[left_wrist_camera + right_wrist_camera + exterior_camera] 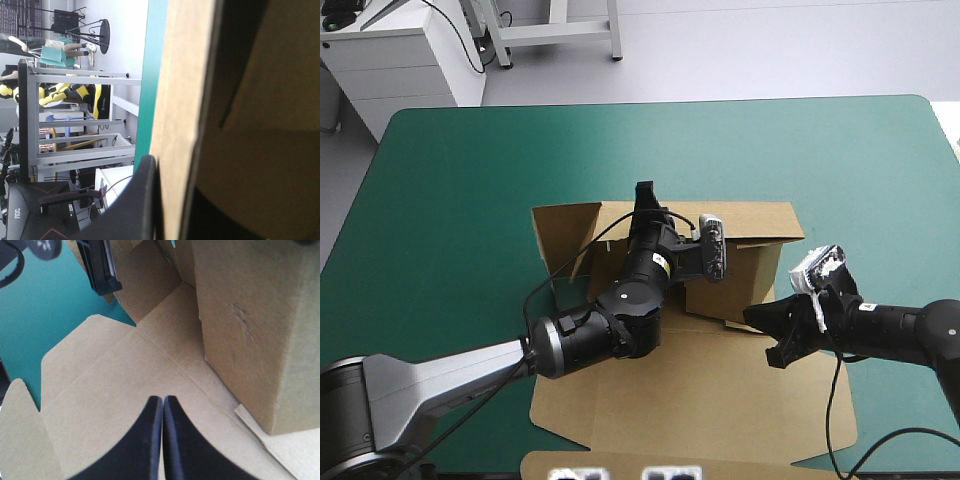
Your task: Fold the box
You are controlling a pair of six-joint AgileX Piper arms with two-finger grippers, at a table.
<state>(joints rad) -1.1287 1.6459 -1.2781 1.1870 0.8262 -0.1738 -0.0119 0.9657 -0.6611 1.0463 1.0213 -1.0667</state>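
High view: we find the left gripper (645,198) clamped on the box (720,385) at its far wall; right gripper (163,400) closed over the floor panel.

Brown, teal-green and black on my screens.
I see the box (700,400) as plain brown board all over, the table cover (470,170) an even teal-green, and the left gripper (643,190) and right gripper (163,399) with solid black fingers.

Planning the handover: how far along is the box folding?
Done: far walls of the box stand raised. In hand: left gripper is shut on one wall, right gripper shut above the floor. Left: near panel and its flaps lie flat.
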